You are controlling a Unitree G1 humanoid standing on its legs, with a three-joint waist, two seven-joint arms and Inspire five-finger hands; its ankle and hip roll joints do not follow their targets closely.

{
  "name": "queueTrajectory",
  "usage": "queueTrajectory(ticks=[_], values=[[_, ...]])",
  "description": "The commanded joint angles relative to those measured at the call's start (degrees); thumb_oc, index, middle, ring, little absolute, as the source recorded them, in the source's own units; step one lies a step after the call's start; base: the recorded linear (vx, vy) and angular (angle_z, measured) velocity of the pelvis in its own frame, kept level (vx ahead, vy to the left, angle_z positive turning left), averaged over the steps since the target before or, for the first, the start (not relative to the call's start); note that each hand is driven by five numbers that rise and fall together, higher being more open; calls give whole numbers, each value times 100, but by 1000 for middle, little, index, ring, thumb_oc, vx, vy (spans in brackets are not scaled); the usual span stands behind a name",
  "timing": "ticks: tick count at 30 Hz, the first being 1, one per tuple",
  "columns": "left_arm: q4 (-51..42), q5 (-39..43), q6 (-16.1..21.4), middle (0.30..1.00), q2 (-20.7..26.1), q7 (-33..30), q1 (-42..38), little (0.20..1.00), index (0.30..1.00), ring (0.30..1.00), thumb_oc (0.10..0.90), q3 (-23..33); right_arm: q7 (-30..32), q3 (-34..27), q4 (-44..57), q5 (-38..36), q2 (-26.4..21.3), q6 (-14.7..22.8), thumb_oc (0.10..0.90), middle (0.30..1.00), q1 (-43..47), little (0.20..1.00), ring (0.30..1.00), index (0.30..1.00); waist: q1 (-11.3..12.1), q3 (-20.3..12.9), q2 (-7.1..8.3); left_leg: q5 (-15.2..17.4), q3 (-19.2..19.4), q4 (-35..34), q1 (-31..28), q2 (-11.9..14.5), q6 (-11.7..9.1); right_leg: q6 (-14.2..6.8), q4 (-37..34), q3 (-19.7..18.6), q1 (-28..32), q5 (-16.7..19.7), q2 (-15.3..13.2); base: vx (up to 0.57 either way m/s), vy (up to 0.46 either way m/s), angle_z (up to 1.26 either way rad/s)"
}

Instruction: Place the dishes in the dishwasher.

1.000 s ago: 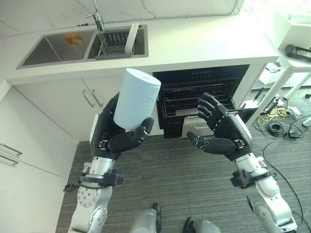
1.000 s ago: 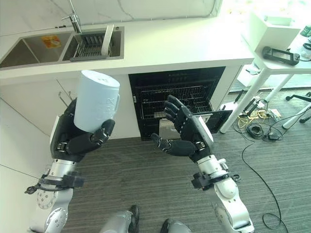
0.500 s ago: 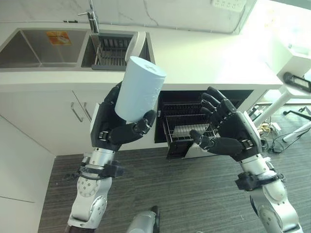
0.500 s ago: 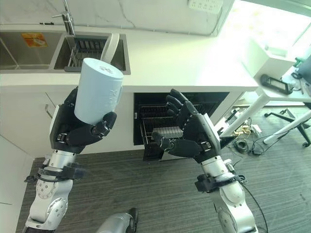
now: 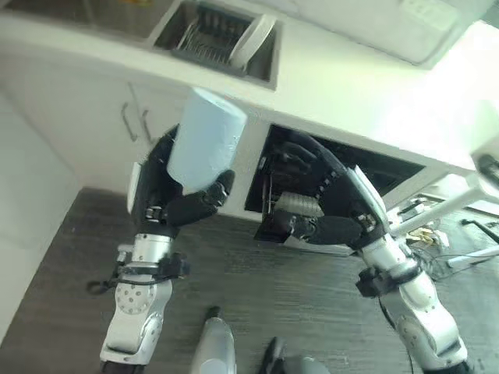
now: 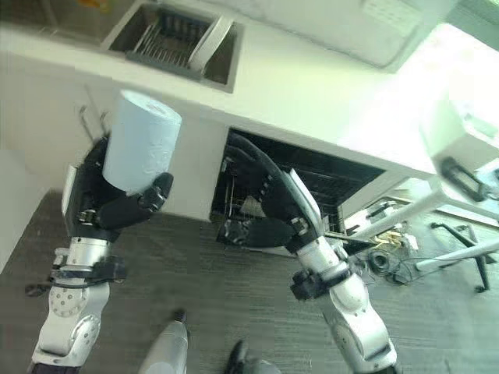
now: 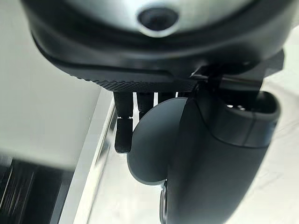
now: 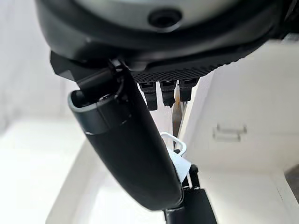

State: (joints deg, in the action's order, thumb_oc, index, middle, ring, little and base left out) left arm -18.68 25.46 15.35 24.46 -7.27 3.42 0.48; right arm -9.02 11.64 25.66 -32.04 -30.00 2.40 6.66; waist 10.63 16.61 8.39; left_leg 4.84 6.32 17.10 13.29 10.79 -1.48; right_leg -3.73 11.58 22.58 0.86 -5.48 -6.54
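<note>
My left hand (image 5: 178, 204) grips a pale blue cup (image 5: 204, 140), held upside down in front of the cabinets. To its right my right hand (image 5: 331, 210) hangs open and empty before the open dishwasher (image 5: 331, 167), fingers relaxed.

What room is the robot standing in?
Most likely a kitchen. There's a sink with a dish rack set into a white counter, and an open dishwasher underneath it, beside cupboard doors.

A kitchen: white counter (image 5: 343, 78), sink (image 5: 226, 43), cabinets (image 5: 93, 117), open dishwasher (image 5: 343, 175).
</note>
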Motion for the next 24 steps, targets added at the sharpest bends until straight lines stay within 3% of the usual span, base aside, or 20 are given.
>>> queueTrajectory(ticks=[1, 5, 10, 11, 13, 14, 16, 17, 19, 21, 24], values=[[-887, -14, 685, 300, 173, -183, -252, 300, 300, 300, 400, 38, 237, -288, 86, -483, 247, 405, 800, 900, 278, 900, 900, 900, -195, -685, -264, 579, -82, 9, -622, 201, -336, -468, 560, -299, -691, -304, -826, 194, -176, 50], [-832, 240, 673, 300, 145, -85, -210, 300, 300, 300, 400, 134, 163, -336, 130, -442, 233, 419, 800, 900, 138, 900, 900, 900, -330, -775, -556, 572, 32, 9, -680, 300, -434, -422, 560, 3, -493, -419, -852, 106, -65, 27], [-697, 265, 792, 300, 143, -109, -241, 300, 300, 300, 400, 102, 205, -292, 87, -370, 316, 510, 800, 900, 137, 900, 900, 900, -373, -857, -654, 673, -124, 9, -772, 132, -446, -427, 560, -68, -446, -468, -816, 51, -18, 23], [-446, -189, 1166, 300, -6, 316, -357, 300, 300, 300, 400, -4, 74, -990, -325, -229, 477, 1318, 800, 900, -935, 900, 900, 900, -746, -669, -490, 926, -526, 9, -755, -1273, 342, -199, 560, -732, -411, -425, 216, 42, 49, 2], [-481, -205, 1193, 300, -38, 486, -174, 300, 300, 300, 400, 26, -130, -1002, -153, -335, 547, 1176, 800, 900, -1016, 900, 900, 900, -781, -729, -572, 953, -547, 9, -796, -1259, 411, -250, 560, -711, -318, -90, 295, 100, 6, 24], [-424, -221, 1234, 300, 16, 555, -145, 300, 300, 300, 400, 23, -130, -918, -163, -253, 608, 1093, 800, 900, -1066, 900, 900, 900, -811, -636, -606, 964, -542, 9, -902, -1167, 434, -366, 560, -727, -374, 159, 58, 141, -217, 19], [-452, -77, 1225, 300, 97, 645, -141, 300, 300, 300, 400, 109, -270, -898, -161, -215, 627, 1204, 800, 900, -1175, 900, 900, 900, -775, -607, -541, 974, -449, 9, -912, -1078, 351, -437, 560, -858, -477, -83, -365, 108, -494, -8], [-494, -66, 1144, 300, 127, 669, -212, 300, 300, 300, 400, 111, -230, -895, -122, -218, 643, 1208, 800, 900, -1195, 900, 900, 900, -780, -612, -485, 1009, -378, 9, -905, -1007, 268, -633, 560, -1009, -740, 142, -819, 75, -589, -10], [-500, -110, 1118, 300, 202, 591, -292, 300, 300, 300, 400, 110, -220, -869, -92, -261, 671, 1149, 800, 900, -1113, 900, 900, 900, -761, -615, -465, 1051, -313, 9, -953, -867, 171, -798, 560, -1133, -1049, 470, -1206, 90, -488, -33], [-571, -56, 1105, 300, 348, 457, -345, 300, 300, 300, 400, 216, -366, -846, -37, -301, 735, 1029, 800, 900, -1001, 900, 900, 900, -784, -513, -443, 1121, -325, 9, -1128, -616, 104, -861, 560, -1409, -1299, 678, -1364, 214, -745, -35], [-687, 141, 1158, 300, 289, 290, -213, 300, 300, 300, 400, 268, -420, -877, 23, -463, 517, 827, 800, 900, -864, 900, 900, 900, -756, -595, -433, 1031, -213, 9, -1258, -148, -131, -868, 560, -1321, -1265, 215, -1203, 267, -813, 13]])
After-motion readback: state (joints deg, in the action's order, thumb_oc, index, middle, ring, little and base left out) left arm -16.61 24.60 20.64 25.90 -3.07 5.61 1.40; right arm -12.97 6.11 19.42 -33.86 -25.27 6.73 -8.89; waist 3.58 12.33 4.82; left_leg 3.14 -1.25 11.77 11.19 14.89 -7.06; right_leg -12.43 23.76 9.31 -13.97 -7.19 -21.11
